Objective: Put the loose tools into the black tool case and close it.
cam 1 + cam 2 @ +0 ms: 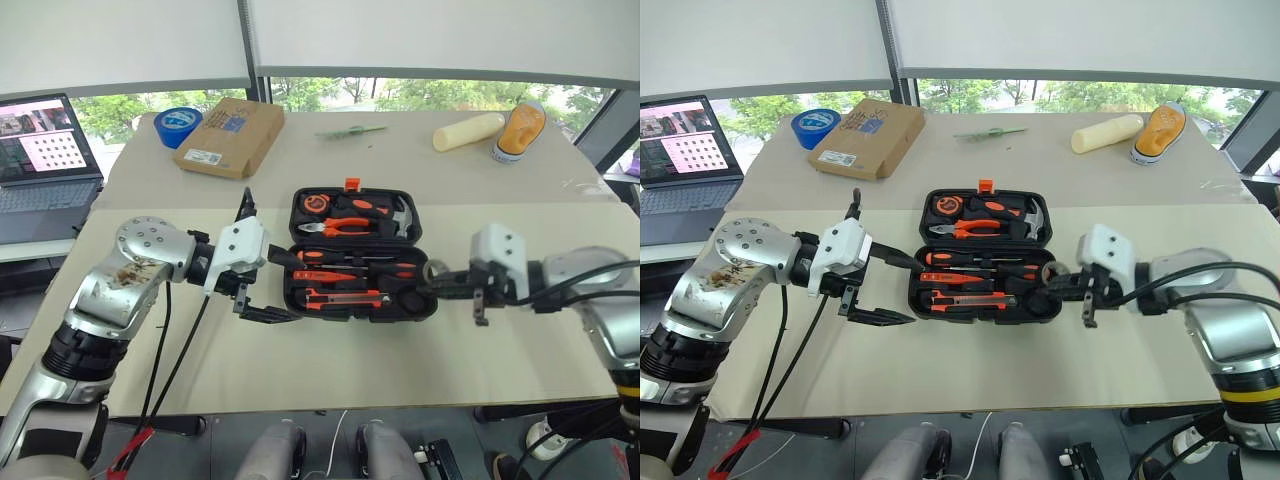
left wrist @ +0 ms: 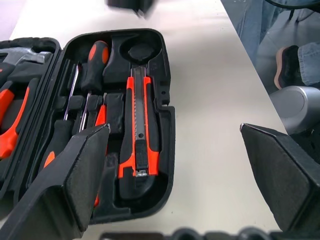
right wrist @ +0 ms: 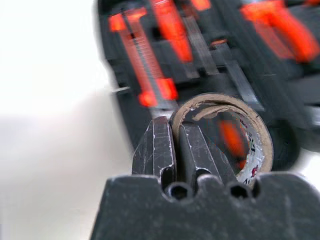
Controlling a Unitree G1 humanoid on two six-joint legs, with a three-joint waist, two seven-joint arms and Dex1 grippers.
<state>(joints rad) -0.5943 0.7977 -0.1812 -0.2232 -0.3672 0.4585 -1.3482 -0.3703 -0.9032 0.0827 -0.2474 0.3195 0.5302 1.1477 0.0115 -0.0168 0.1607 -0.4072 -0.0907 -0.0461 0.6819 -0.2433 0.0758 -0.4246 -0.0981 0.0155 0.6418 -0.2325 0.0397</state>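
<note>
The black tool case (image 1: 355, 314) lies open in the middle of the table, its lid half holding a hammer, pliers and a tape measure. In the near half lie two orange-and-black screwdrivers (image 1: 345, 258) and the utility knife (image 2: 140, 125). A round recess (image 2: 141, 51) at the knife's end is empty. My right gripper (image 1: 432, 285) is shut on the wall of the small brown tape roll (image 3: 255, 135), held just above the case's right end. At the case's left end my left gripper (image 1: 298, 290) is open and holds nothing.
At the back of the table are a blue tape roll (image 1: 178, 125), a brown cardboard box (image 1: 230, 135), a thin green stick (image 1: 350, 131), a cream cylinder (image 1: 468, 131) and an orange-and-white shoe-shaped object (image 1: 518, 130). A laptop (image 1: 40, 160) stands on a side table at the left.
</note>
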